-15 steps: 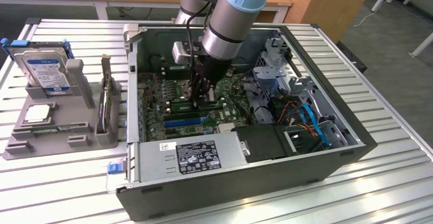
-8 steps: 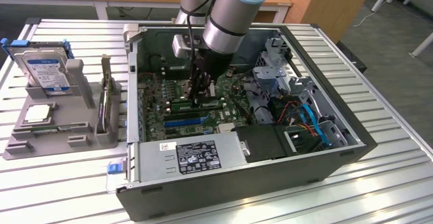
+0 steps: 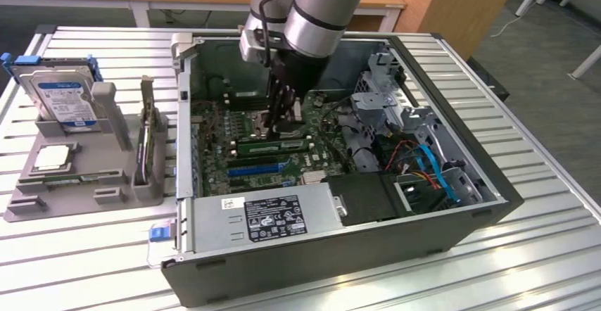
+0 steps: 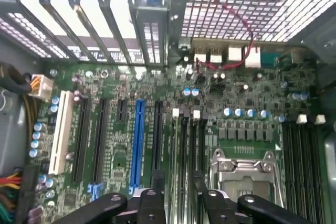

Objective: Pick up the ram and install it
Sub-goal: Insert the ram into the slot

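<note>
The ram (image 3: 274, 144) is a thin green stick with a white label, standing on edge in a memory slot on the motherboard inside the open computer case (image 3: 310, 255). My gripper (image 3: 280, 127) hangs straight over it on the arm that reaches down into the case. In the wrist view the ram (image 4: 179, 145) runs as a narrow edge between the white slot latches. My gripper (image 4: 177, 184) is open, its two dark fingertips (image 4: 156, 178) standing apart on either side of the stick without pinching it.
A grey parts stand (image 3: 66, 191) on the exterior view's left holds a hard drive (image 3: 61, 100), a card with a metal bracket (image 3: 146, 138) and a processor (image 3: 52, 157). The power supply (image 3: 267, 216), drive cage (image 3: 395, 100) and cables (image 3: 423, 167) crowd the case. The CPU socket (image 4: 244, 169) lies beside the memory slots.
</note>
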`<state>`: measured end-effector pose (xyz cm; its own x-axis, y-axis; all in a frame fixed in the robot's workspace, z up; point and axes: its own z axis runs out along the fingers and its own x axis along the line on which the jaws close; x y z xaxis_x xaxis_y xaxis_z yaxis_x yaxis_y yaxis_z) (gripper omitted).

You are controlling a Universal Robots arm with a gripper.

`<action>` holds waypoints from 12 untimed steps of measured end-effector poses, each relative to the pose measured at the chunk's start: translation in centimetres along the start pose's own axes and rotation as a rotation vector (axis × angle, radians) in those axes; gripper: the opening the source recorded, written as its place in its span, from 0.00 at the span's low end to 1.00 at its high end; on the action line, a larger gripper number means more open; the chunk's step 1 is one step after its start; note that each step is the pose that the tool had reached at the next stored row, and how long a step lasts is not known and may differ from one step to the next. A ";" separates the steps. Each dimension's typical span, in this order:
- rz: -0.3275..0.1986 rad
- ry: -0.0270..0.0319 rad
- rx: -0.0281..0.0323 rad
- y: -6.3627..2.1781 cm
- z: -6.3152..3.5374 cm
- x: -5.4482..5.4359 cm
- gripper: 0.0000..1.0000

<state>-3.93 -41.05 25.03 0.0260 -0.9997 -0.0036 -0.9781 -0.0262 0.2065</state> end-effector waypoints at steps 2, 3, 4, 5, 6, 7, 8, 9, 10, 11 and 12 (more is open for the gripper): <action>0.001 0.0035 0.0354 0.01 0.00 0.0 0.33; 0.002 0.0073 0.0534 0.01 0.00 0.0 0.33; 0.002 0.0103 0.0678 0.01 -0.02 0.0 0.33; 0.003 0.0122 0.0694 0.07 -0.30 0.0 0.33; 0.005 0.0126 0.0695 0.15 -0.69 0.0 0.33; 0.007 0.0131 0.0696 0.24 -1.12 -0.1 0.33; 0.008 0.0139 0.0695 0.32 -1.54 -0.1 0.33; 0.009 0.0141 0.0708 0.39 -1.77 -0.1 0.33; 0.010 0.0141 0.0769 0.40 -1.87 -0.2 0.33; 0.010 0.0142 0.0861 0.40 -1.92 -0.3 0.33; 0.011 0.0144 0.0989 0.38 -1.94 -0.3 0.33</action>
<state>-3.90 -40.74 27.00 0.0172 -0.9998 0.0123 -0.9939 -0.0158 0.1088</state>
